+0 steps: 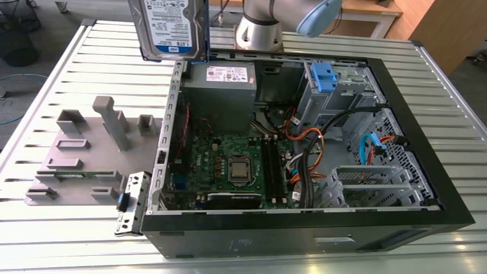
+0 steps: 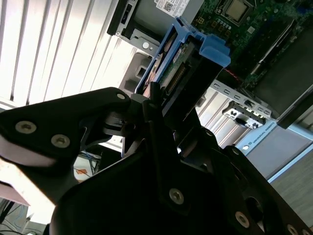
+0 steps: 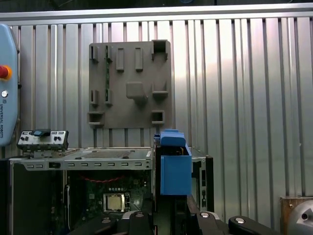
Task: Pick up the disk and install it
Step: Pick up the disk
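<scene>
The disk (image 1: 169,28), a silver drive with a white-and-blue label and a blue carrier edge, hangs upright in the air above the back corner of the open computer case (image 1: 426,188), on the exterior view's left. In the second wrist view my gripper (image 2: 157,100) is shut on the disk (image 2: 183,63), its black fingers (image 2: 105,115) pressed against the blue carrier's sides. In the first wrist view the carrier's blue end (image 3: 175,169) stands just above the gripper's body (image 3: 166,218), with the case below it.
Inside the case lie a grey power-supply box (image 1: 220,85), the green motherboard (image 1: 236,165), loose cables (image 1: 320,148) and a drive bay with a blue latch (image 1: 323,77). A grey fixture plate (image 1: 84,154) sits on the slatted metal table (image 1: 91,63). The arm's base (image 1: 263,28) stands behind the case.
</scene>
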Robot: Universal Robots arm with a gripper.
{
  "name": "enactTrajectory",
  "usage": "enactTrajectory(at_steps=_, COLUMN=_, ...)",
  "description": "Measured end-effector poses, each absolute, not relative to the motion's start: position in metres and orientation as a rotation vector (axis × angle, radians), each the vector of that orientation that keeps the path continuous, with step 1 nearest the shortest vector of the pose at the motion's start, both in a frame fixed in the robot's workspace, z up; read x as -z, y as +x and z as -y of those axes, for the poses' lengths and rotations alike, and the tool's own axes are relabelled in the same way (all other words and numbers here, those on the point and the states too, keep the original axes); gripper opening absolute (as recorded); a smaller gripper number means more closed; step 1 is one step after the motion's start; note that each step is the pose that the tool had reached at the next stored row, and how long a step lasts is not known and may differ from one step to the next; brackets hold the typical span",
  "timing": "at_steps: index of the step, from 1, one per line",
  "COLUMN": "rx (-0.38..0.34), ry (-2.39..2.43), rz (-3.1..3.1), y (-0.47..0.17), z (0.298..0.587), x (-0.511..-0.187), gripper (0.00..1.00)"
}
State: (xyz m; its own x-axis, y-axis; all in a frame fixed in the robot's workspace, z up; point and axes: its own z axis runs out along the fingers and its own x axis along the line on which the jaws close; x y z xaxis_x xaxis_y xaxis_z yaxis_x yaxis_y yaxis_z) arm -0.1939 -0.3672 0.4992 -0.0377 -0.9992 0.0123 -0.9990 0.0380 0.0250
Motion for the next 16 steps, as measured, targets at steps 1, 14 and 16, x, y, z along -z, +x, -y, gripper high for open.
enactTrajectory(at_steps=1, rx=0.015, ry=2.161, rz=2.244, y=-0.192, z=0.367, x=-0.499, gripper=0.35)
enactTrajectory(at_steps=14, rx=0.015, ry=2.161, rz=2.244, y=-0.171, z=0.367, x=-0.499, gripper=0.35)
enactTrajectory(at_steps=16, rx=0.015, ry=2.161, rz=2.244, y=-0.168, z=0.367, x=-0.499, gripper=0.35)
